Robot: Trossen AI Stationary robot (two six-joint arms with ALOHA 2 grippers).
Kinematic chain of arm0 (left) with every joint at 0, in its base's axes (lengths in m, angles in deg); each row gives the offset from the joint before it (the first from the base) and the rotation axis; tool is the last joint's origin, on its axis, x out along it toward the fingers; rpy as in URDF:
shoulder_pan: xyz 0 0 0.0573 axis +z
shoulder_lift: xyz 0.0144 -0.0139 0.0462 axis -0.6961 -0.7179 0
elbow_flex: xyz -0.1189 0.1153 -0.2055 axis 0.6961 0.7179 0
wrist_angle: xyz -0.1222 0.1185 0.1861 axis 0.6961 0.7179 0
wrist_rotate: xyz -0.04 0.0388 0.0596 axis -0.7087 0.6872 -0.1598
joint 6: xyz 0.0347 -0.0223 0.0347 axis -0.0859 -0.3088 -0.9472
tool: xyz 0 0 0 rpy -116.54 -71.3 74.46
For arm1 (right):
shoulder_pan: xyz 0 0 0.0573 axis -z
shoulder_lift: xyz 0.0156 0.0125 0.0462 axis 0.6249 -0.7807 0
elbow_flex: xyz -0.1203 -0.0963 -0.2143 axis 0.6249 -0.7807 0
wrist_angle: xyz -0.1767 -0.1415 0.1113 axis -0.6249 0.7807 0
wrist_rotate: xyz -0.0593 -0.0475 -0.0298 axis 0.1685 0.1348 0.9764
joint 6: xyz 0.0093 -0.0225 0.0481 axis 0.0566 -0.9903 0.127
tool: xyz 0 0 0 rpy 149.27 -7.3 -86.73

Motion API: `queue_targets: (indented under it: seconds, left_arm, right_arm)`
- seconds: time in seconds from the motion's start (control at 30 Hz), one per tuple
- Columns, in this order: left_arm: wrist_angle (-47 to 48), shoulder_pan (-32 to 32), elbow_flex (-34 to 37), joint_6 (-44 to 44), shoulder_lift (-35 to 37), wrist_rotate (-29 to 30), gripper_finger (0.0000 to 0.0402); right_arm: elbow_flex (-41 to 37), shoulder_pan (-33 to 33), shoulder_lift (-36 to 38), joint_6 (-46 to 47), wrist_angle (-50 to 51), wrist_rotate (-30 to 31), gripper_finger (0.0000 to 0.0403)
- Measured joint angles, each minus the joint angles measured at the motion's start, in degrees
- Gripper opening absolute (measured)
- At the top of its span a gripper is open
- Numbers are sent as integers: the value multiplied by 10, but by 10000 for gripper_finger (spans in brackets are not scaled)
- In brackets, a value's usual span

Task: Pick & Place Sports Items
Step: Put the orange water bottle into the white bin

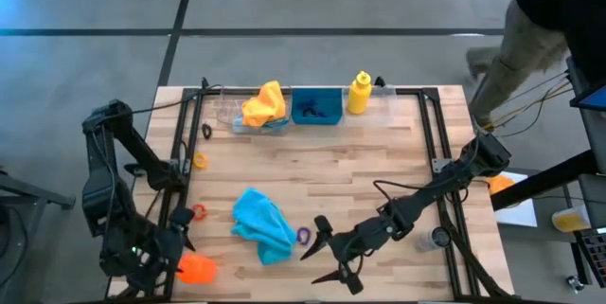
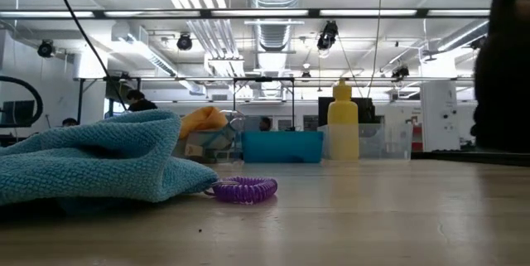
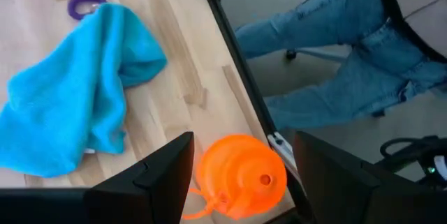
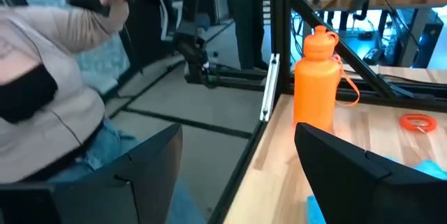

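A: Where is the left gripper (image 1: 163, 264)?
B: At the table's (image 1: 379, 162) near left corner, over an orange bottle (image 1: 198, 267) standing upright there. Its jaws are spread, one on either side of the bottle's cap in the wrist view, not closed on it.

A: And the right gripper (image 1: 327, 257)?
B: Raised near the front edge, around the middle. Jaws spread, nothing between them.

A: What lies between the two?
B: A teal cloth (image 1: 262, 223), crumpled, with a purple ring (image 1: 303, 236) just beside its right side. A red ring (image 1: 199, 212) sits near the left edge, an orange ring (image 1: 200, 161) farther back.

A: The back of the table?
B: An orange cloth (image 1: 264, 105) heaped on a clear tray (image 1: 227, 115), then a teal bin (image 1: 316, 108), then a yellow bottle (image 1: 358, 94), upright.

A: Anyone around?
B: A person (image 1: 530, 29) past the far right corner; jeans-clad legs (image 3: 335, 56) beside the front edge.
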Motion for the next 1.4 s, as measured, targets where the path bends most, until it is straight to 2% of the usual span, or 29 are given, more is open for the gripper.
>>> queue_targets:
  seconds: [0.4,0.77,1.2,1.3,1.4]
  left_arm:
    - [-32,-49,25,-3,-11,1,246]
    - [-82,-53,94,-20,-10,5,246]
    - [-100,-52,101,-24,-8,6,246]
    - [-99,-52,101,-24,-8,7,235]
    - [-99,-52,101,-24,-8,7,206]
  right_arm:
    - [-8,-23,0,17,-32,53,279]
    - [-8,-25,0,40,-39,55,279]
    - [-8,-25,0,40,-44,70,279]
    - [-8,-25,0,40,-44,70,279]
    - [-8,-25,0,40,-44,70,279]
